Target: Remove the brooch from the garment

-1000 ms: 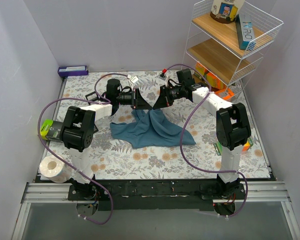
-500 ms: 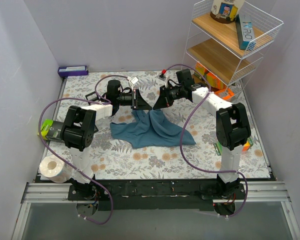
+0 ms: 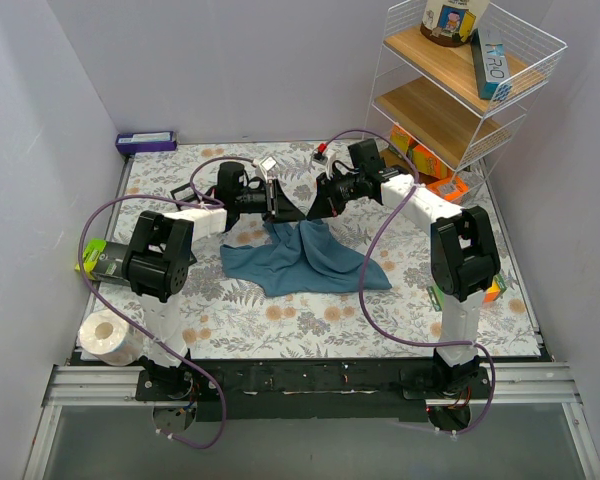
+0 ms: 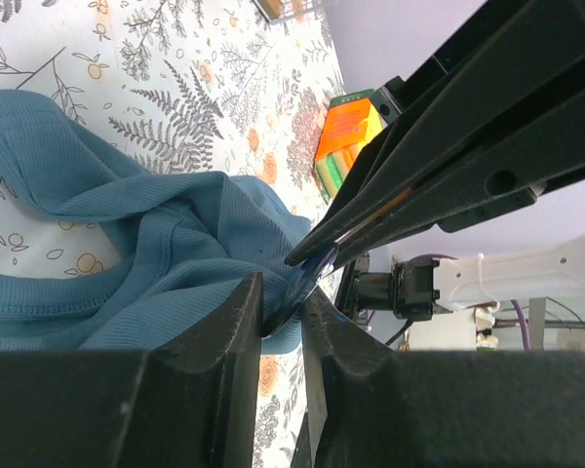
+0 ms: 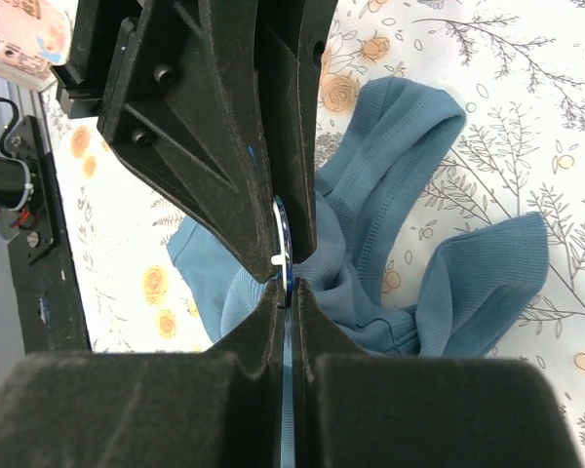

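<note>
Floral table [image 3: 280, 322] holds garment [image 3: 302, 264] and, seemingly, tissue roll [image 3: 107, 336].

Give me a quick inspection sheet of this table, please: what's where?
Surface: flower-patterned table, flat.
Job's things: garment crumpled mid-table, rising to a peak; brooch at that peak, where the fingertips meet.
Clutter: toilet roll, green packet, purple box.
Grippers: left gripper shut, seemingly on the brooch; right gripper shut on the garment.
Cables: purple cables loop off both arms.
Surroundings: wire shelf right rear; pale walls.
</note>
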Motion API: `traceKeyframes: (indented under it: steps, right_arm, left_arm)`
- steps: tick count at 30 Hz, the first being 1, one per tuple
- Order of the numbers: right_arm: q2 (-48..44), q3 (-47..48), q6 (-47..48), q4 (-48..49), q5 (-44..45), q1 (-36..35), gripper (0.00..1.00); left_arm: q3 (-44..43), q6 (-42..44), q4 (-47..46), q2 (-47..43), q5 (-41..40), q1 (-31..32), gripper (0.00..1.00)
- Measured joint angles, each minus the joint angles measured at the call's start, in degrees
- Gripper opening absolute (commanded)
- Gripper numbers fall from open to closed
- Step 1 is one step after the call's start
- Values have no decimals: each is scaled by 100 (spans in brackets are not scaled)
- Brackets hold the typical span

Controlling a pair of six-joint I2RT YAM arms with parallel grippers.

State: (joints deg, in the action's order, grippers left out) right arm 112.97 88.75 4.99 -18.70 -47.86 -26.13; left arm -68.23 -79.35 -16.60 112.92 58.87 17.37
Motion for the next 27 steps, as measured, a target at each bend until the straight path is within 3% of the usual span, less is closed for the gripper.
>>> traceKeyframes:
  steps: [14,27]
  right_arm:
    - [-190,74,280,-107,828,-42,1]
    - [-214,195,439,-90,1143,-63,1]
  left_arm:
    - [-577,-400,951,26,-787,131,15]
    - [-981,-697,1414,120,-1045,131,25]
